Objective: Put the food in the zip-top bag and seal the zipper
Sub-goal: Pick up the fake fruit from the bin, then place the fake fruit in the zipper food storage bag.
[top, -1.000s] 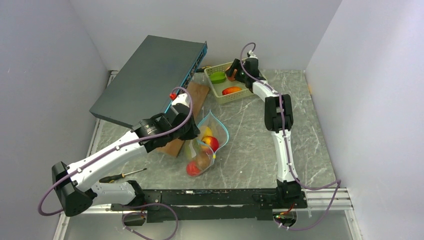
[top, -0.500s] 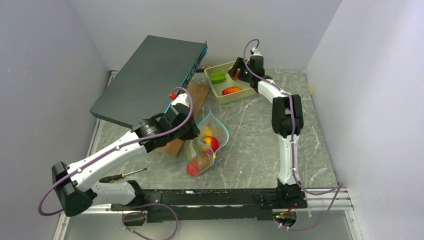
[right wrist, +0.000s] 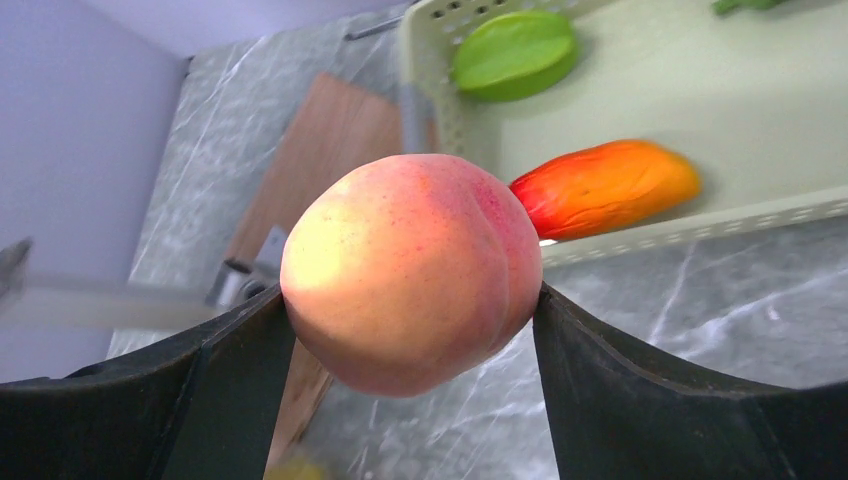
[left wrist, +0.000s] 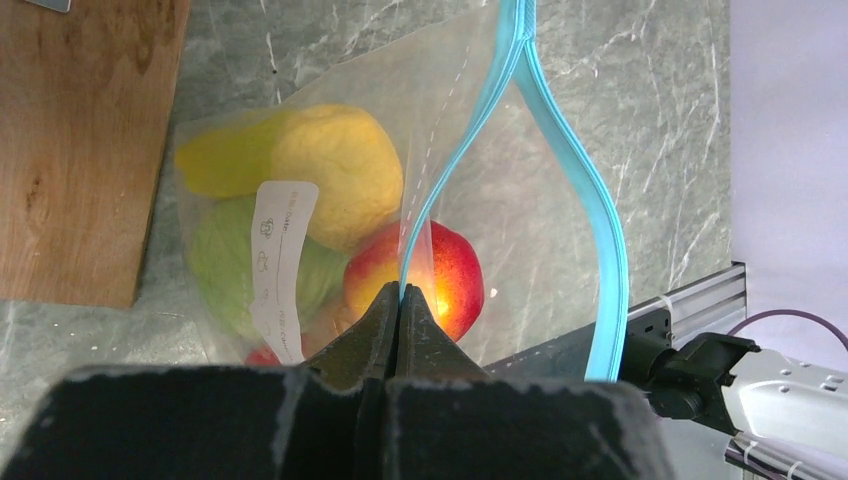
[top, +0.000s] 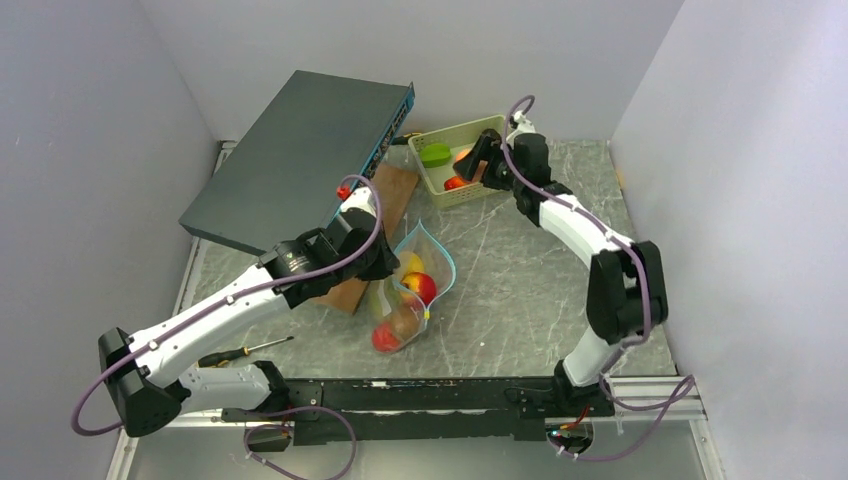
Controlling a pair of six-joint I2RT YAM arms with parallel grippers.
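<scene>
Top external view: a grey marbled table is seen with both arms reaching away from its near edge. A flat dark box is propped at a tilt at the back left, one edge over a wooden board. A pale green basket is set at the back, just right of the board.

The bag lies in the middle of the table, touching the board's near end, with its mouth gaping toward the right. The left gripper is placed at the bag's left side. In the left wrist view its fingers are pressed fully together on one lip of the bag, right at the zipper, whose other lip is bowed well away. A yellow fruit, a red-and-yellow apple and a light green piece are seen inside the bag, behind a white label.

The right gripper is raised over the basket's near right part. In the right wrist view a peach is clamped between its two fingers, which are spread only as wide as the fruit. A green star fruit and an orange-red fruit are left lying apart in the basket.

A screwdriver lies near the left arm's base.
</scene>
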